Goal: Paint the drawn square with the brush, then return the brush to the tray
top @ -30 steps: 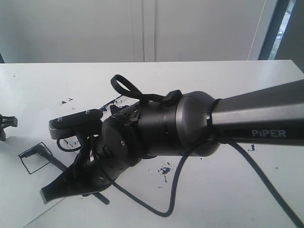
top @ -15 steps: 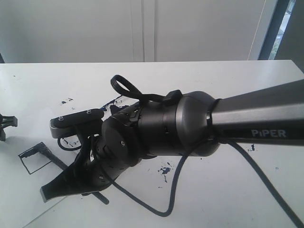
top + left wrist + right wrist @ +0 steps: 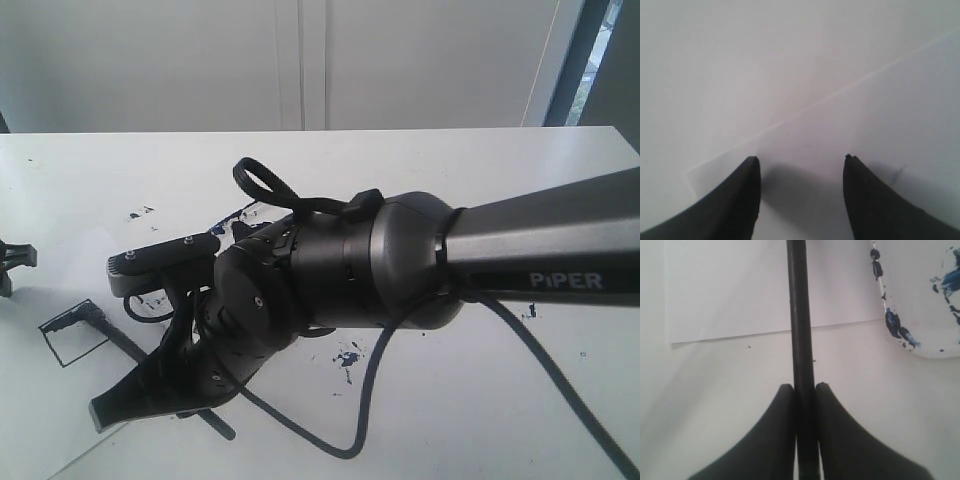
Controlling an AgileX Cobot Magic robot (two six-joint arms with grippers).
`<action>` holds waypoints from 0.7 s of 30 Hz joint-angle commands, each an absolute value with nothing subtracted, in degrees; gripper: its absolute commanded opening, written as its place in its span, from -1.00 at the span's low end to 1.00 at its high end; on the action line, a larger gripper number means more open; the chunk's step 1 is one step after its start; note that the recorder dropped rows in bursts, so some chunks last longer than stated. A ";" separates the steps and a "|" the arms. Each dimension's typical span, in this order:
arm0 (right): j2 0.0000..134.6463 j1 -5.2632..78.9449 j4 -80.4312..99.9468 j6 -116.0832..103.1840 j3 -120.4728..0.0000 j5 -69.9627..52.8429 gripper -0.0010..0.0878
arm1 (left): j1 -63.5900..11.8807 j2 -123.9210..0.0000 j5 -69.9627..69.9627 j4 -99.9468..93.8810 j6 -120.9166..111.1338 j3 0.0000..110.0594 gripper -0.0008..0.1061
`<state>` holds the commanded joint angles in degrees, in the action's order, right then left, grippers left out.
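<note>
The drawn square is a thin black outline on the paper at the left, with a dark painted strip along its far edge. The brush is a thin black stick whose tip rests on that strip. My right gripper is shut on its handle further back, and the right wrist view shows the brush pinched between the fingers of my right gripper. The tray shows there beside the brush, white with blue-black smears. My left gripper is open and holds nothing, over a paper corner.
The right arm fills the middle of the exterior view and hides the tray there. Its black cable loops over the table. Blue paint splatters dot the table. A white paper sheet lies under the brush.
My right gripper has shifted slightly down and to the right in the exterior view with the brush, whose tip stays at the square's edge. The left side looks unchanged.
</note>
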<state>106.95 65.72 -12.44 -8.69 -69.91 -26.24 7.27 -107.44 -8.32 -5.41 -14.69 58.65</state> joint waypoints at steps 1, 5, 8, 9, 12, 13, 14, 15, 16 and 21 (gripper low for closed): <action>106.72 65.74 -12.58 -8.36 -69.91 -26.35 -0.98 | 7.27 -107.44 -8.32 -5.41 -14.69 58.65 0.05; 105.25 65.74 -15.44 -4.87 -69.91 -26.72 -0.98 | 7.27 -107.44 -8.32 -5.41 -14.69 58.65 0.05; 104.76 65.74 -15.56 -4.37 -69.91 -27.14 -0.98 | 7.27 -107.44 -8.32 -5.41 -14.69 58.65 0.05; 104.76 65.74 -15.56 -4.37 -69.91 -27.14 -0.98 | 7.27 -107.44 -8.32 -5.41 -14.69 58.65 0.05; 104.76 65.74 -15.56 -4.36 -69.91 -26.10 -0.98 | 7.27 -107.44 -8.32 -5.41 -14.69 58.65 0.05; 104.76 65.74 -15.56 -4.36 -69.91 -25.39 -0.98 | 7.27 -107.44 -8.44 -5.41 -14.69 58.65 0.05; 104.58 65.74 -15.56 -4.36 -69.91 -24.38 -0.98 | 7.27 -107.44 -8.44 -5.41 -14.69 58.65 0.05; 104.31 65.74 -15.56 -4.36 -69.91 -23.29 -0.98 | 7.27 -107.44 -8.44 -5.41 -14.69 58.65 0.05; 104.03 65.74 -15.56 -4.36 -69.91 -22.36 -0.98 | 7.27 -107.44 -8.44 -5.41 -14.69 58.65 0.05; 103.33 65.74 -15.56 -4.28 -70.18 -23.34 -0.98 | 7.27 -107.44 -8.55 -5.41 -14.69 58.65 0.05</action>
<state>103.33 65.74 -15.56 -4.28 -70.18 -23.34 7.27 -107.44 -8.55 -5.41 -14.69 58.65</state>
